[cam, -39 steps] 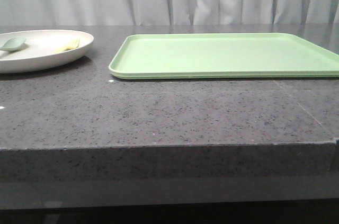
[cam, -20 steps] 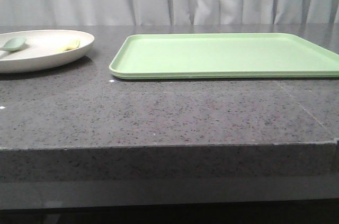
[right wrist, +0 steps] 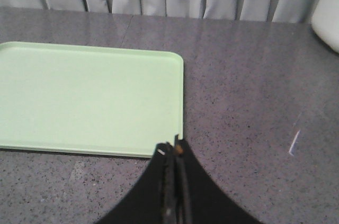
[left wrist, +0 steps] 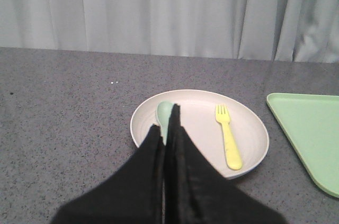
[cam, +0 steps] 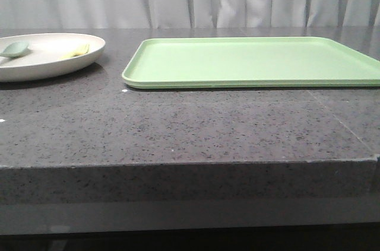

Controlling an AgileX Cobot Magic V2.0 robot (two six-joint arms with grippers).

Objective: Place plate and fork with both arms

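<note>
The cream-white plate [cam: 41, 61] sits on the dark table at the far left; it also shows in the left wrist view [left wrist: 249, 134]. In it lie the yellow fork [left wrist: 228, 136], also visible in the front view [cam: 76, 51], and a pale green spoon [left wrist: 164, 113]. My left gripper [left wrist: 168, 121] is shut and empty, its tips over the plate's near rim in front of the spoon. My right gripper [right wrist: 174, 147] is shut and empty, at the near right corner of the light-green tray [right wrist: 90, 97]. Neither gripper shows in the front view.
The light-green tray [cam: 252, 61] lies flat right of the plate, also visible in the left wrist view [left wrist: 310, 134]. A white object [right wrist: 327, 15] stands at the far edge of the right wrist view. Grey curtains hang behind the table. The table's front edge [cam: 190, 165] runs across the front view.
</note>
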